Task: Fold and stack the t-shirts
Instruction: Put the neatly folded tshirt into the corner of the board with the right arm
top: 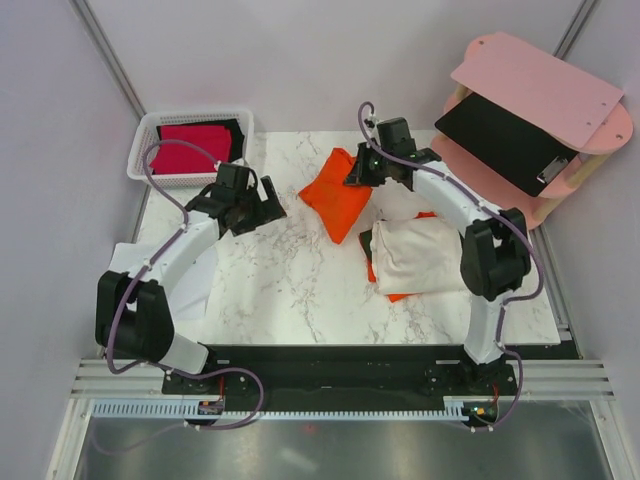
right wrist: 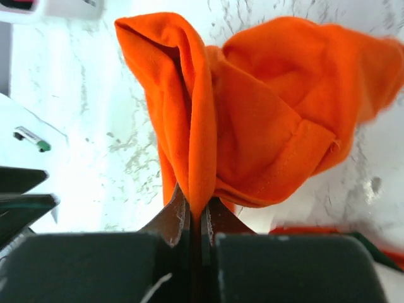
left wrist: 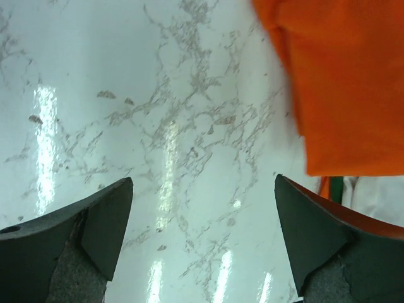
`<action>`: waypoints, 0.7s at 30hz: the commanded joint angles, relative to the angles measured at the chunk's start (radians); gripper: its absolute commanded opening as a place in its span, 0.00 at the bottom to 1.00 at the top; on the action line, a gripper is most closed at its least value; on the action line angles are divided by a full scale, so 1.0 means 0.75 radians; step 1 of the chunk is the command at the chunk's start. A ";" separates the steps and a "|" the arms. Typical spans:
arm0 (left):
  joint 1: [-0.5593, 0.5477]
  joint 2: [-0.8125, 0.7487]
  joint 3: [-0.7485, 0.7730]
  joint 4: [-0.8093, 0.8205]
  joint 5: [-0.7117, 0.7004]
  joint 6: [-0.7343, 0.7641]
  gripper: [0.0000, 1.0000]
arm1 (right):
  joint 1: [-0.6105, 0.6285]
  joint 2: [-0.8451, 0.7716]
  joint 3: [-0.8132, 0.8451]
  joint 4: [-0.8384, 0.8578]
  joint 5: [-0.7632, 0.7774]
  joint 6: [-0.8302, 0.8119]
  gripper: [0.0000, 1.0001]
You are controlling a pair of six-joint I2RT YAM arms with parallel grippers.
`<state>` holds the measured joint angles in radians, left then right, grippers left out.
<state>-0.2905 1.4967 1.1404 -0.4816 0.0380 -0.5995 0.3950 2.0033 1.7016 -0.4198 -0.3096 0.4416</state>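
Note:
A bright orange t-shirt hangs from my right gripper over the back middle of the marble table. My right gripper is shut on a fold of it; in the right wrist view the orange cloth rises out from between the closed fingers. My left gripper is open and empty over bare marble, left of the orange shirt, whose edge shows in the left wrist view. A crimson-red t-shirt and a black one lie in the white basket. A folded white shirt tops a stack at the right.
A pink two-level shelf at the back right holds a black clipboard. A white cloth hangs over the table's left edge under my left arm. Orange cloth shows beneath the folded white shirt.

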 commanded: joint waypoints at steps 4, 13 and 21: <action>-0.003 -0.022 -0.156 -0.086 -0.092 0.069 1.00 | -0.013 -0.437 -0.137 -0.150 0.114 -0.047 0.00; -0.005 -0.026 -0.228 -0.070 -0.059 0.065 1.00 | -0.089 -0.828 -0.520 -0.262 0.325 0.017 0.00; -0.005 -0.069 -0.240 -0.074 -0.057 0.073 1.00 | -0.389 -0.955 -0.937 -0.268 0.186 0.047 0.01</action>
<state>-0.2920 1.4895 0.9653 -0.5453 0.0013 -0.5812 0.1864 1.3266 1.0702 -0.6006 -0.1246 0.4564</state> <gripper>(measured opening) 0.993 0.043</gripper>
